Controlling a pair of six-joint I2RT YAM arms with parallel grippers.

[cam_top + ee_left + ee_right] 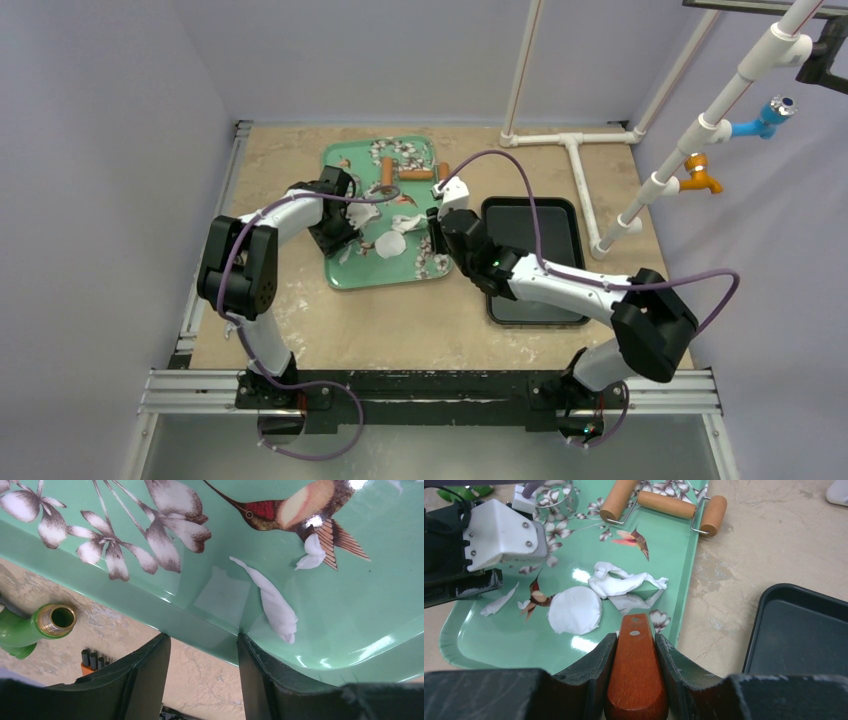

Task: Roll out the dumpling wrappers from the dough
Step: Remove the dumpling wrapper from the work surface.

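A round flat white dumpling wrapper (574, 610) lies on the green flowered tray (469, 640), also visible from above (390, 243). Crumpled white dough (621, 585) lies just beyond it (405, 222). A thin dough strip (275, 605) and a small scrap (311, 552) lie near the tray's left side. My right gripper (635, 640) is shut on a red-brown wooden tool handle (636, 675) that points at the dough; the blade is hard to make out. My left gripper (201, 637) is open over the tray's left rim (210, 635), one finger outside and one inside.
A wooden double rolling pin (664, 504) and a metal ring cutter (555, 502) sit at the tray's far end. A black tray (535, 250) stands right of the green one. White pipes (575, 150) lie at the back right. A green hose fitting (50, 625) lies left of the tray.
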